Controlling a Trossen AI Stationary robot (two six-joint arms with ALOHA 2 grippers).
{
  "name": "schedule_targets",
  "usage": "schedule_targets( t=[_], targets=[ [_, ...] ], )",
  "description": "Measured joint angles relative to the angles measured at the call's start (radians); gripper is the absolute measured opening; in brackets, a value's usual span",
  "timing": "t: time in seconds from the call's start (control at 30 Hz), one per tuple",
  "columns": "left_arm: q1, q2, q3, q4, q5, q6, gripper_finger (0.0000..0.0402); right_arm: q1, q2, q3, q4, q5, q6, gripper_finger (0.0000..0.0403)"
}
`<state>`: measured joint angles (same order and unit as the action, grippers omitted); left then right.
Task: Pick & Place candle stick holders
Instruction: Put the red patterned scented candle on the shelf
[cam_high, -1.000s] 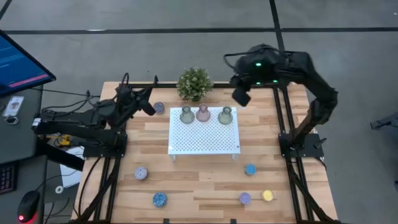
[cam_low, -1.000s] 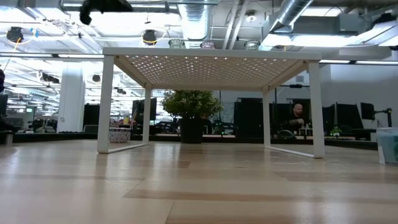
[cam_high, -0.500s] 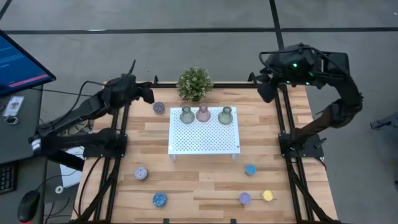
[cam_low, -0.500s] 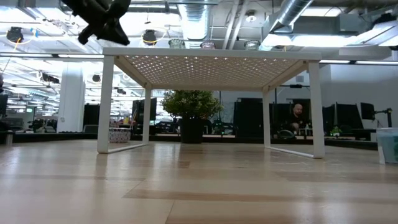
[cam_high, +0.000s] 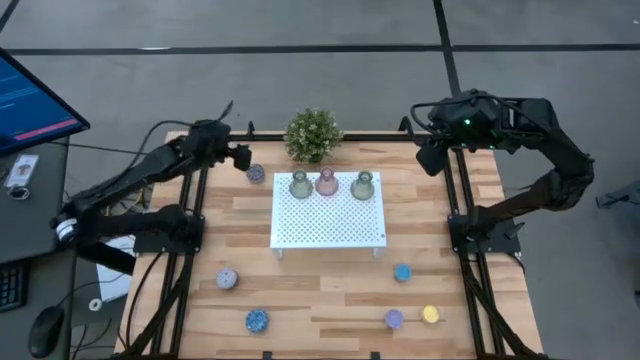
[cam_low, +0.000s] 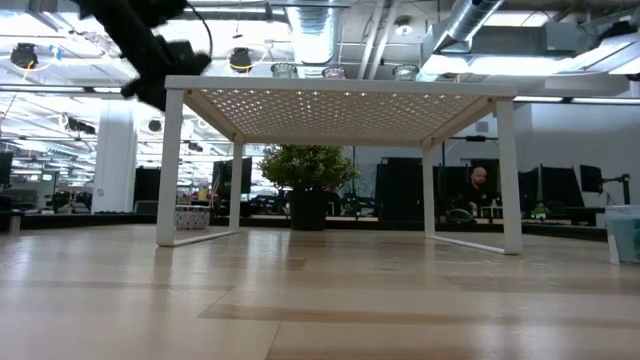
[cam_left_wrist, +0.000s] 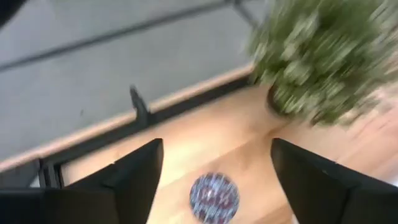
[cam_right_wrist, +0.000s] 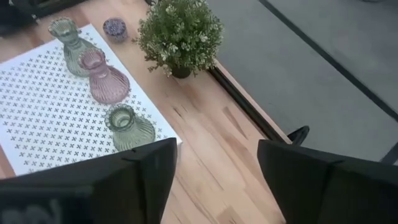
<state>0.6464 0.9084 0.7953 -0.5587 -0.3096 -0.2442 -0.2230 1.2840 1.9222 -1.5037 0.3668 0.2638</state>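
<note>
Fingers of the left gripper (cam_left_wrist: 214, 171) stand wide apart with nothing between them, above the speckled purple puck (cam_high: 256, 173) at the table's far left, just left of the white perforated tray (cam_high: 328, 223). A second ago this gripper was higher; it has since come down toward the puck. The right gripper (cam_right_wrist: 217, 165), also parted and empty, hovers off the far-right corner, having pulled right, away from the tray. On the tray's far edge stand two green vase holders (cam_high: 300, 184) (cam_high: 362, 185) with a pink one (cam_high: 327, 182) between them, unmoved. A potted plant (cam_high: 313, 134) sits just beyond. Near the front lie a lilac puck (cam_high: 227, 279), a speckled blue puck (cam_high: 257, 321), a blue puck (cam_high: 402, 272), a purple puck (cam_high: 394, 318) and a yellow puck (cam_high: 431, 314).
</note>
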Motion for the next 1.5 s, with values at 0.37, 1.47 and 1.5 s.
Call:
schedule_targets(
  t=[0.37, 1.47, 1.5],
  targets=[
    [0.041, 0.256, -0.039, 0.003, 0.094, -0.112, 0.0327, 0.0, -0.026, -0.01, 0.001, -0.001, 0.0, 0.0219],
    [0.096, 0.422, -0.039, 0.09, 0.207, -0.096, 0.0371, 0.0, -0.002, -0.01, 0.027, -0.028, 0.0, 0.0219],
    [0.095, 0.429, -0.039, 0.09, 0.207, -0.097, 0.0372, 0.0, -0.002, -0.01, 0.028, -0.029, 0.0, 0.0219]
  ],
)
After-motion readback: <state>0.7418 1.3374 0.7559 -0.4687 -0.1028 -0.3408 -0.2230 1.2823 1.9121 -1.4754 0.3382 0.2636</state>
